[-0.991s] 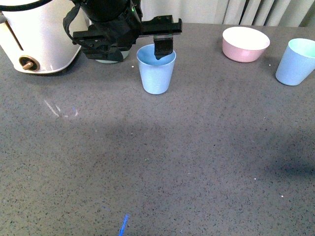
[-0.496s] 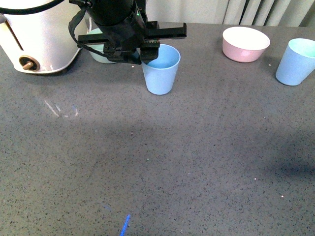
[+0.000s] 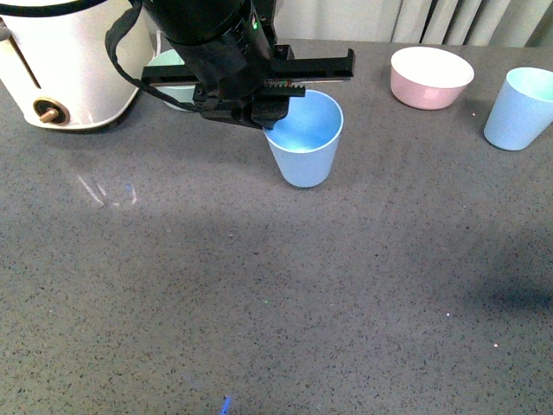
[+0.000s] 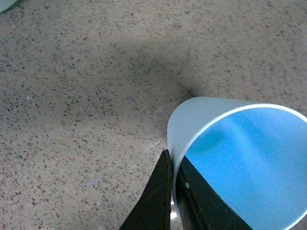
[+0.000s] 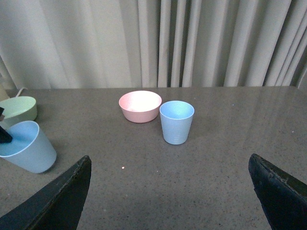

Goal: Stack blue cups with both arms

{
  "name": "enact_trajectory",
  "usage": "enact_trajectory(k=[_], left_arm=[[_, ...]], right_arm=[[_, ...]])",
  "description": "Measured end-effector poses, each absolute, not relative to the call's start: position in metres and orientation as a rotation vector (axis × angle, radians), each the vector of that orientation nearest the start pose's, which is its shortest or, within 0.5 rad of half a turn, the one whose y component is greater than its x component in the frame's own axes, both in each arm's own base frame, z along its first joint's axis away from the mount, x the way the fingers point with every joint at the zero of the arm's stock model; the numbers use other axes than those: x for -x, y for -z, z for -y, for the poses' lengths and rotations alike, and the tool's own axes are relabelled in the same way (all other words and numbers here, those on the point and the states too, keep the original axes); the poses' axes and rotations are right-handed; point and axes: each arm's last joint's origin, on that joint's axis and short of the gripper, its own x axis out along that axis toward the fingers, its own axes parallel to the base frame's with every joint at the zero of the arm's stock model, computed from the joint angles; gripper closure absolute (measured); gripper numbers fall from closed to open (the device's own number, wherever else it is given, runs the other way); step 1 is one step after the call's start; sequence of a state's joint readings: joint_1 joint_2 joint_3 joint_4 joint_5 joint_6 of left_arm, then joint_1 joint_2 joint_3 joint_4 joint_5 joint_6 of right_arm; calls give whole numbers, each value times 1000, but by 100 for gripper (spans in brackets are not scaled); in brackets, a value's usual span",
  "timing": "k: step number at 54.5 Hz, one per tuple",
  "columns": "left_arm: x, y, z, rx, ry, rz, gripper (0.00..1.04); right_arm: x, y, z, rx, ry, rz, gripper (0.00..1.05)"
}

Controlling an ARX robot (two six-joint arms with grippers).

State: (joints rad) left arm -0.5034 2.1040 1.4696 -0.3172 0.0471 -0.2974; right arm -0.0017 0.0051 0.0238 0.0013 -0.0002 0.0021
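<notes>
One light blue cup (image 3: 306,143) stands tilted on the grey table, its rim pinched by my left gripper (image 3: 270,117). In the left wrist view the two dark fingers (image 4: 158,201) clamp the cup's wall (image 4: 192,120), one outside and one inside. A second blue cup (image 3: 518,110) stands upright at the far right, also seen in the right wrist view (image 5: 177,121). My right gripper (image 5: 170,191) is open and well back from that cup, nothing between its fingers; it is out of the front view.
A pink bowl (image 3: 431,77) sits at the back, left of the standing cup. A mint green bowl (image 3: 173,85) is partly hidden behind my left arm. A white appliance (image 3: 65,60) fills the back left corner. Curtains hang behind the table.
My left gripper has closed on the cup's rim and moved it right and toward the front, tilting it. The other cup and the bowls have not moved.
</notes>
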Motion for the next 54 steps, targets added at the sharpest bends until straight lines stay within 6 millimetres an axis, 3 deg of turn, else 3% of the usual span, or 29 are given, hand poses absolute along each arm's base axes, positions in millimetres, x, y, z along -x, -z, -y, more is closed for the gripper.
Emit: enact_trajectory(k=[16,31,43,54], left_arm=[[-353,-163,253,-26,467,-992,103],[-339,-149,275,-80,502,-1013,103],[-338,-142,280,-113,507,-1017,103],[-339,-145,281,-104,522,-1012,70]], right_arm=[[-97,-171,0,-2,2,20,9],[-97,-171,0,-2,2,20,9],[-97,-171,0,-2,2,20,9],[-97,-171,0,-2,2,20,9]])
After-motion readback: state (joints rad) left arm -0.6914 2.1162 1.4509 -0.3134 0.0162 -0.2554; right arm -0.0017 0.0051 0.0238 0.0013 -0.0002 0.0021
